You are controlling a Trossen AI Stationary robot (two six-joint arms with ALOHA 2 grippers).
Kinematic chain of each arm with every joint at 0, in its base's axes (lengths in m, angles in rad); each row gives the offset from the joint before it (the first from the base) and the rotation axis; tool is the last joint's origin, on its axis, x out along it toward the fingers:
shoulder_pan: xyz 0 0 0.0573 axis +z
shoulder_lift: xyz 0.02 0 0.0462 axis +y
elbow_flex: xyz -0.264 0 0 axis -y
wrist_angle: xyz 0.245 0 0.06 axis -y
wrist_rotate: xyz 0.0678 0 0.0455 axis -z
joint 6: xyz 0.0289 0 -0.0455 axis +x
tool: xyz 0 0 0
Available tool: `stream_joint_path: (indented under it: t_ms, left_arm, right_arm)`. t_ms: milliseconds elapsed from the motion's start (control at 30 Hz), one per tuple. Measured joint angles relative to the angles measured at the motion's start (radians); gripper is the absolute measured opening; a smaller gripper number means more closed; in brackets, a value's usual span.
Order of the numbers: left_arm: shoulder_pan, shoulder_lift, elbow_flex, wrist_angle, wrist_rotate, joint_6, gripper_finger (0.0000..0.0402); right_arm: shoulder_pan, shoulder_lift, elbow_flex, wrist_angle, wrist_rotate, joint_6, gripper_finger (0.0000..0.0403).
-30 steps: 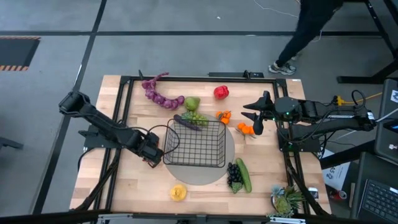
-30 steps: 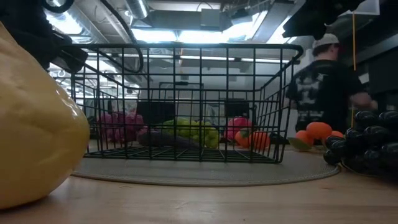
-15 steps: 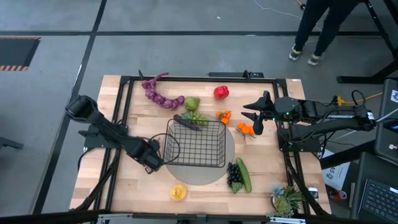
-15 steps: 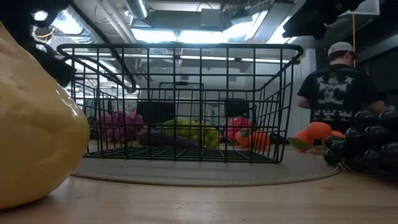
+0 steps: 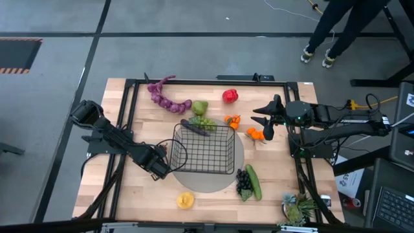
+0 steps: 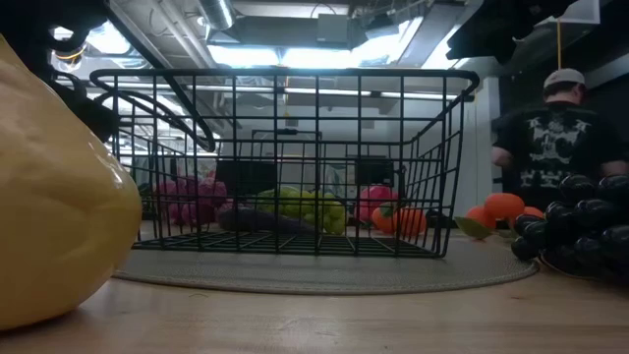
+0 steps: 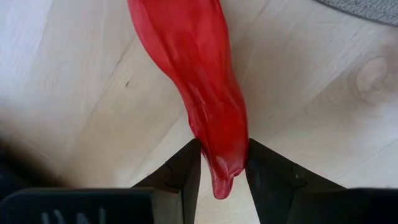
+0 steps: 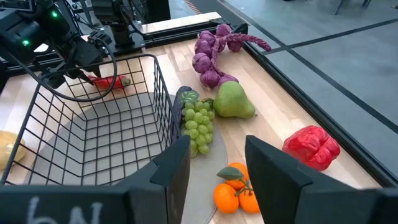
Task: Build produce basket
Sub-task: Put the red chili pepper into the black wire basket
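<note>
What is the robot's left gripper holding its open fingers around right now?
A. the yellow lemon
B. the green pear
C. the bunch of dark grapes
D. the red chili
D. In the left wrist view the left gripper has its two dark fingers part open around the tip of the red chili, which lies on the wooden table just outside the basket.
</note>
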Motion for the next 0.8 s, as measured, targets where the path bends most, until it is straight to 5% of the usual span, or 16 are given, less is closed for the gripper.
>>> stream_joint_path:
  t_ms: [167,367,800]
  left_arm:
    - [0.000,0.000,0.000,0.001,0.000,-0.023,0.0115]
    - [0.001,0.000,0.000,0.002,-0.011,-0.259,0.0115]
    - [0.003,0.000,0.000,0.034,-0.048,-0.263,0.0115]
  right_arm:
    - [0.000,0.000,0.000,0.000,0.000,0.000,0.0155]
    - [0.000,0.000,0.000,0.000,0.000,-0.001,0.0155]
    - [0.000,0.000,0.000,0.000,0.000,0.000,0.0155]
